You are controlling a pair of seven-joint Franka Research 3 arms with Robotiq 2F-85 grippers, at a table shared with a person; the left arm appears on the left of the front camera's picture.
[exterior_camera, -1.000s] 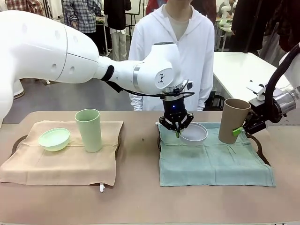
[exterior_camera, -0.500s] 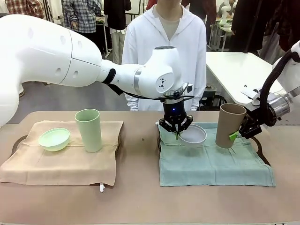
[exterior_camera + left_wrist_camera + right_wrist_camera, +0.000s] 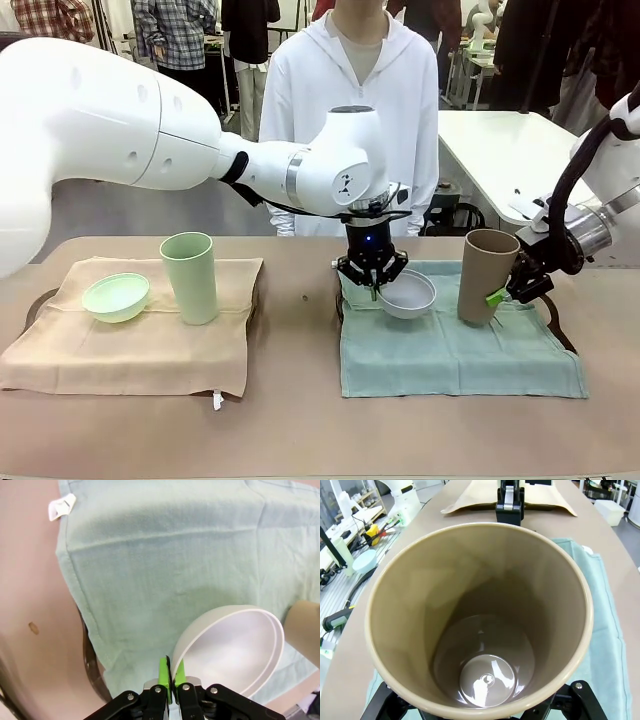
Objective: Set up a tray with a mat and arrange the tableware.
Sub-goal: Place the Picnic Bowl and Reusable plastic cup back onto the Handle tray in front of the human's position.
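While I watched, my left end effector [image 3: 373, 285] pinched one white bowl's [image 3: 408, 294] rim over the green mat [image 3: 460, 350]; my right end effector [image 3: 508, 288] clamped one tan tumbler [image 3: 483, 277]. One mint bowl [image 3: 116, 297] and one green tumbler [image 3: 189, 277] sat on the tan mat [image 3: 130, 350].

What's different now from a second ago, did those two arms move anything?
The right gripper, jaws around the brown tumbler, has carried it left and lower, towards the green mat, and less tilted. The left gripper, jaws pinching the white bowl by its rim, has lowered it slightly. The mint bowl and green tumbler on the tan mat stayed put.
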